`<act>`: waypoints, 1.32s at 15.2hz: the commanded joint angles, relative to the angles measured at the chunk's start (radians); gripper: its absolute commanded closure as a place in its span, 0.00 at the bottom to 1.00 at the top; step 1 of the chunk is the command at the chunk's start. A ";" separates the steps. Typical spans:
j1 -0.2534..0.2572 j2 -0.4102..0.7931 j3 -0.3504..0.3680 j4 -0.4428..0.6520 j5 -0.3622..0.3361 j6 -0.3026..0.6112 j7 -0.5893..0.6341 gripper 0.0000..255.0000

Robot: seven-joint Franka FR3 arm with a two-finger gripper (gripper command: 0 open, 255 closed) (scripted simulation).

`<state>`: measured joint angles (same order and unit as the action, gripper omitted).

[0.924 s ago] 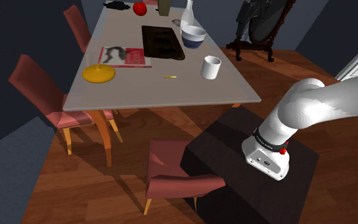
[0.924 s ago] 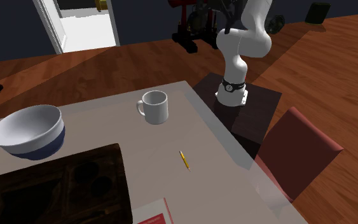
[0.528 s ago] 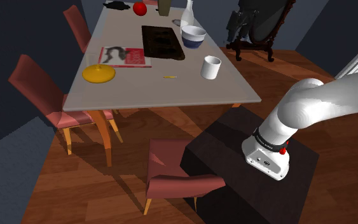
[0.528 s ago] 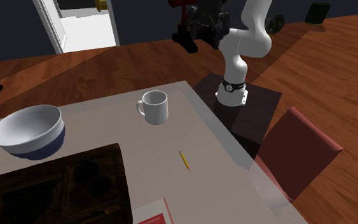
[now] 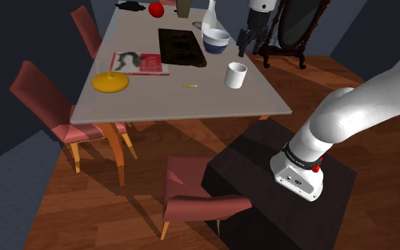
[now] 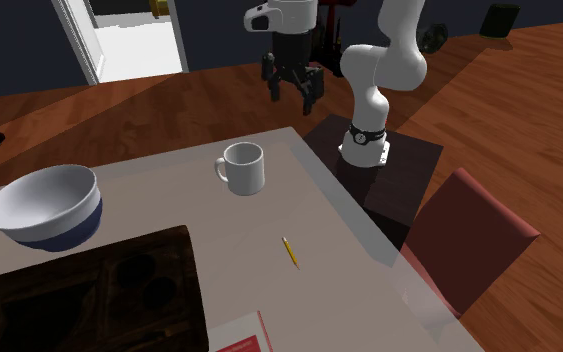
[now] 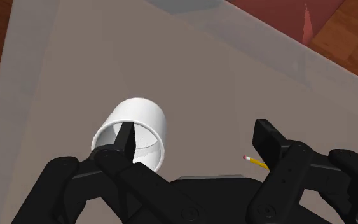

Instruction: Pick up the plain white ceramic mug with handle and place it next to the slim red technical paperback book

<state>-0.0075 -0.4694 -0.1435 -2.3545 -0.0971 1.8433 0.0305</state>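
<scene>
We saw our black end effector (image 6: 292,92) hovering, fingers spread wide (gripping nothing), above the plain white handled mug (image 6: 244,168) on the grey tabletop (image 6: 329,240).

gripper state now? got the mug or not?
Gripper: open, holding nothing. Fingers stand apart above the white mug, not touching it.
</scene>
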 commanded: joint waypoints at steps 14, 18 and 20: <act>-0.015 0.432 -0.070 0.085 0.050 0.295 -0.070 0.00; -0.016 0.454 -0.071 0.058 0.054 0.344 -0.073 0.00; -0.016 0.454 -0.071 0.058 0.054 0.344 -0.073 0.00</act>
<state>-0.0235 -0.0163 -0.2152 -2.2946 -0.0429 2.1840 -0.0433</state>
